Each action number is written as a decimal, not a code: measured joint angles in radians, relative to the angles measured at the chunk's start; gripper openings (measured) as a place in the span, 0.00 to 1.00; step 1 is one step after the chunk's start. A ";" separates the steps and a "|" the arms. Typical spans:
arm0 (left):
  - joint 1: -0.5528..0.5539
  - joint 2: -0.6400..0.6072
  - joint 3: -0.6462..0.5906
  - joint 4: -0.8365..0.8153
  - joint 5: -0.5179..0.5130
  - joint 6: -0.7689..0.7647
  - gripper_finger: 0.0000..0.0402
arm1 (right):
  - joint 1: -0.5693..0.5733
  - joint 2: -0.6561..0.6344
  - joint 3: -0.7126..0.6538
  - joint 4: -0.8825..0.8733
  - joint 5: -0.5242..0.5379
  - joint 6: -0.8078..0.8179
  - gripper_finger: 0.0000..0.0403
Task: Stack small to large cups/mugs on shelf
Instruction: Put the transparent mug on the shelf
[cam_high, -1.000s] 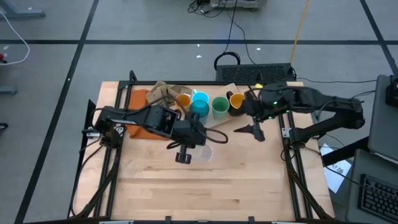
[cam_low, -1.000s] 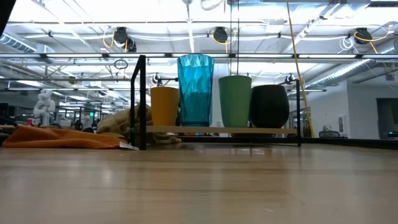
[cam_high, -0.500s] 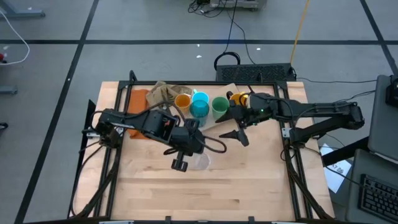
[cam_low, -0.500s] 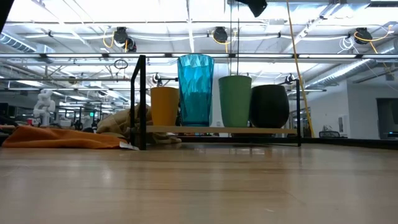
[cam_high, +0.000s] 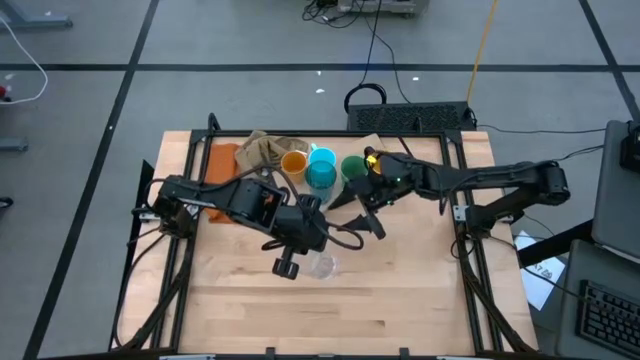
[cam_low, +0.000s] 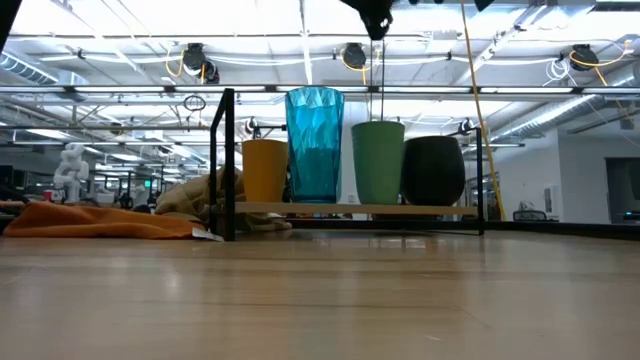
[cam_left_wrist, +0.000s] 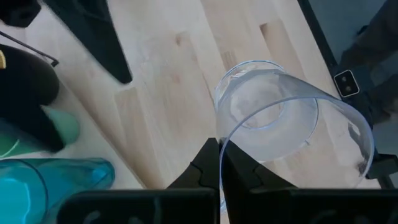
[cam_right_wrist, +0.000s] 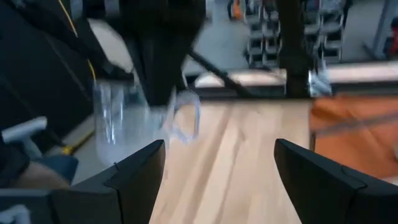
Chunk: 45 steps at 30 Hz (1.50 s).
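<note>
Five vessels (orange cup (cam_low: 265, 170), teal tumbler (cam_low: 314, 145), light-blue mug, green cup (cam_low: 378, 162), black mug (cam_low: 433, 170)) already stand on the shelf (cam_low: 350, 209) along the tabletop's far edge, while the left end effector (cam_left_wrist: 221, 163), clenched on the clear glass (cam_left_wrist: 292, 121) rim, holds it above mid-tabletop, unshelved, and the right end effector (cam_high: 368, 217) hovers released just in front of the shelf.

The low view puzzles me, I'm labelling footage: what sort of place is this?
Probably a robotics lab or workshop: long ceiling light strips, more benches and gear behind the wooden table, and cables across a taped floor.
</note>
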 joint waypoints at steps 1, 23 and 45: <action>0.000 0.000 0.000 0.000 0.004 0.003 0.00 | 0.000 0.005 0.002 0.022 -0.002 0.013 0.72; 0.078 0.020 0.000 0.092 0.137 0.251 0.00 | -0.007 0.057 0.000 -0.018 -0.208 0.002 0.72; 0.127 0.020 0.000 0.145 0.206 0.425 0.00 | -0.067 0.072 0.001 0.049 -0.290 -0.005 0.72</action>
